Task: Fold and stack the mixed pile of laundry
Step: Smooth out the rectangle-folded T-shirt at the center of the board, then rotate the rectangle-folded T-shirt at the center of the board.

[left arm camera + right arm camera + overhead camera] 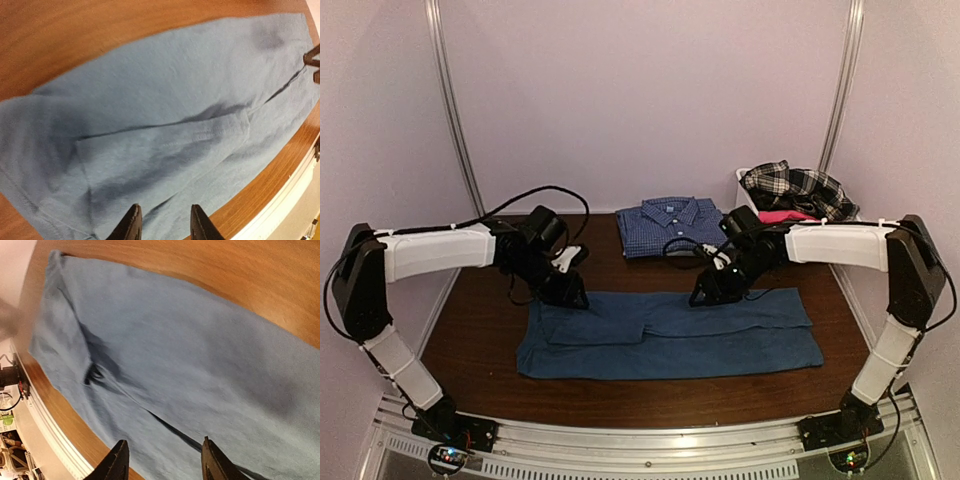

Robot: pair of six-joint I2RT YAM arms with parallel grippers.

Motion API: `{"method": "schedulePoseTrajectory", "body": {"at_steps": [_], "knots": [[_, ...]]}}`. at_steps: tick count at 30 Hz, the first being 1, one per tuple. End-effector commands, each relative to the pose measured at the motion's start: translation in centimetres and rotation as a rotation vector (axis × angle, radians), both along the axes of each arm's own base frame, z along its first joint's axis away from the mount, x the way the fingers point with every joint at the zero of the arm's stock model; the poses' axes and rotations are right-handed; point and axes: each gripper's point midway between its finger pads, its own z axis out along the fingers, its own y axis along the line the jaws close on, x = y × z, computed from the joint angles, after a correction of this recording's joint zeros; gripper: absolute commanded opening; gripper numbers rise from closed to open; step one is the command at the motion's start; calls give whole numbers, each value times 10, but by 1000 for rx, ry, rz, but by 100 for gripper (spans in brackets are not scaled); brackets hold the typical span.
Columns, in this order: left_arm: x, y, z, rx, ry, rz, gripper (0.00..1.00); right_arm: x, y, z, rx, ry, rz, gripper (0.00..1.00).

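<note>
Left pincer (568, 296) and right pincer (705, 294) ajar, nose-down over blue T-shirt (670, 338)

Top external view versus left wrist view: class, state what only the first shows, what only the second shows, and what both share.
Only top external: the folded checked shirt and the white bin with a plaid shirt and a pink piece. Only left wrist: the left gripper close up, jaws open, nothing between them. Both: the blue T-shirt spread on the wooden table.
</note>
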Motion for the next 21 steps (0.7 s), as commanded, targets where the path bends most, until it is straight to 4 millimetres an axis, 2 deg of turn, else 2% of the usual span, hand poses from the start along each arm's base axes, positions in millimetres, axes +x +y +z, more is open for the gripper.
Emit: {"method": "schedulePoseTrajectory", "body": {"at_steps": [1,8,11,15,18,19,20,21], "knots": [[-23,-16,-41,6,161,55,34,-20,-46,-44,-140,115,-7,51],[-24,33,-88,201,288,197,33,-24,-90,-63,-207,190,-69,51],[-5,61,-99,250,303,251,33,-28,-94,-77,-223,229,-65,51],[43,92,-105,286,293,300,33,-40,-65,-87,-157,295,-14,48],[89,112,-110,332,263,313,33,-52,-24,-88,-126,320,79,48],[111,118,-103,326,229,323,33,-58,-6,-83,-89,329,119,48],[131,128,-107,339,219,339,33,-63,12,-75,-42,337,157,48],[156,135,-98,332,181,354,33,-67,30,-65,-3,336,194,48]]}}
